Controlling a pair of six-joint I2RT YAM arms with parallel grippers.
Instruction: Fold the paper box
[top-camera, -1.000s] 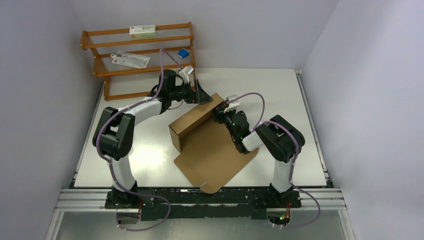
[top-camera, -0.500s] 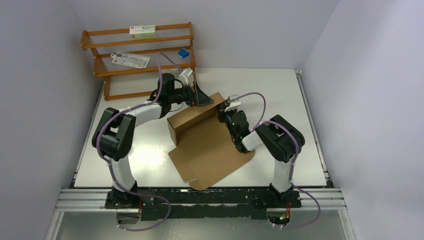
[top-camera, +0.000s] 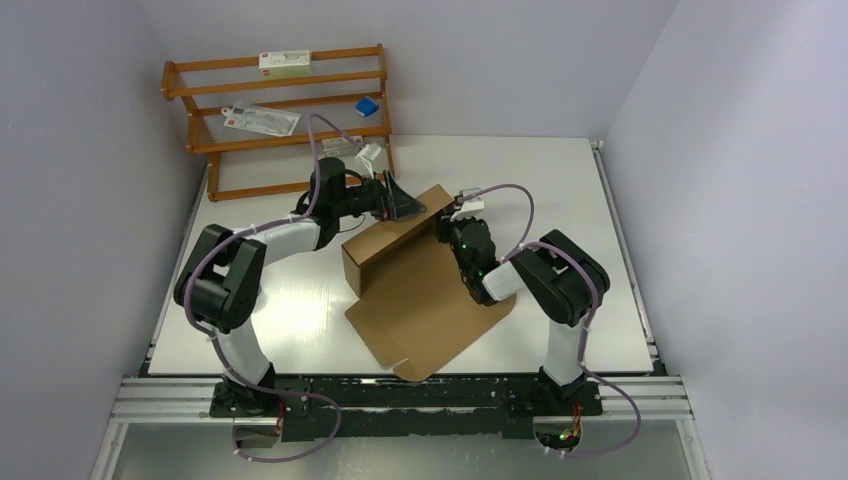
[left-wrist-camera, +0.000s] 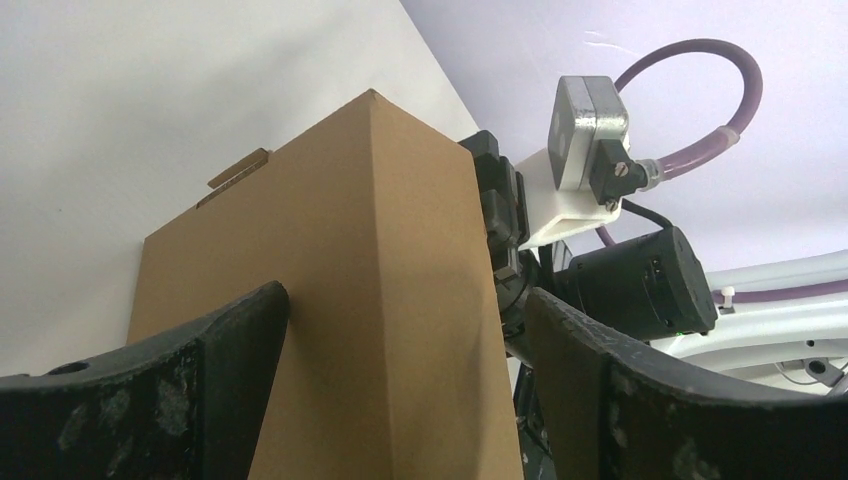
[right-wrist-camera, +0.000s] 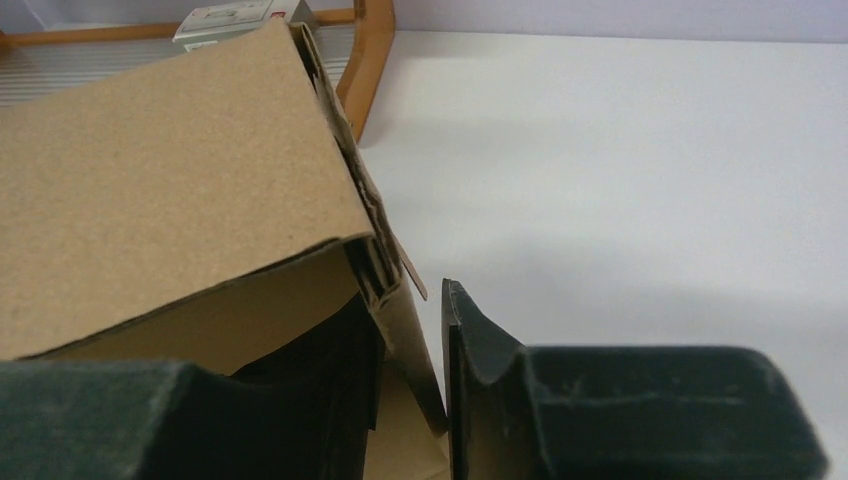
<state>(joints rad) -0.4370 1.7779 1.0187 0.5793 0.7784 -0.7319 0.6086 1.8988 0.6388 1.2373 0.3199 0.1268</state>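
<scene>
- Two risks apply here. The box lies mid-worktop with one wall raised and its flat panel reaching toward the near edge.
- The right gripper pinches the end flap; a hard pull could tear it.
- The left gripper, spread astride the raised wall, grips nothing, so the wall may spring flat.

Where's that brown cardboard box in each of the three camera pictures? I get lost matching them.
Top external: paper box mid-table, one wall raised on its far-left side.
Left wrist: paper box fills the centre, a folded corner toward the camera.
Right wrist: paper box fills the left half.
Shared landmark: the white table behind it.
</scene>
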